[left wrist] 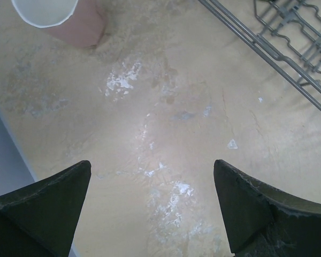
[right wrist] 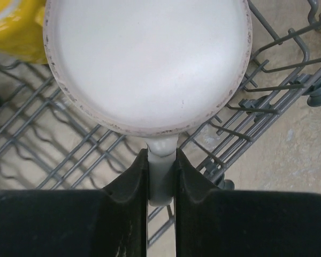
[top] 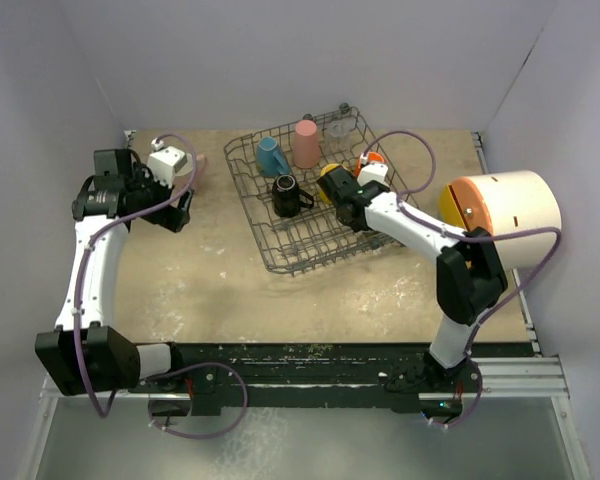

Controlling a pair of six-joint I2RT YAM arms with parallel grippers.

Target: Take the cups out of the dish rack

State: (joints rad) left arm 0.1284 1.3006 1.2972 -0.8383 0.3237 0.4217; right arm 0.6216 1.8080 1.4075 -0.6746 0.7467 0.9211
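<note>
- Since the right gripper [right wrist: 161,167] is pinched tight on the thin handle [right wrist: 161,145] of a pale mug [right wrist: 147,59], we judge that lifting this mug out of the dish rack [top: 298,242] is the step in hand. The handle gives a narrow, sure hold where the round wall would be too wide for the fingers.
- The pale mug sits inside the dish rack near its right side, with its base towards the wrist camera. A yellow cup [right wrist: 10,27] is touching it or just beside it (we cannot tell which).
- Also inside the dish rack we see a blue cup [top: 272,157], a tall pink tumbler [top: 306,143] and a black cup [top: 287,195], with an orange cup [top: 373,158] at its right edge.
- The left gripper [left wrist: 152,166] hangs with its jaws spread wide and nothing between them, over bare table [left wrist: 166,107] left of the dish rack. A pink cup [left wrist: 80,27] stands there mouth up, so we take that side to be the drop-off spot.
- From above, the right gripper hides the pale mug, and no view shows its inside.
- The pink cup is cut off by the frame edge at the left wrist.
- Something at the dish rack's far corner may be a clear glass, but it is too faint to tell.
</note>
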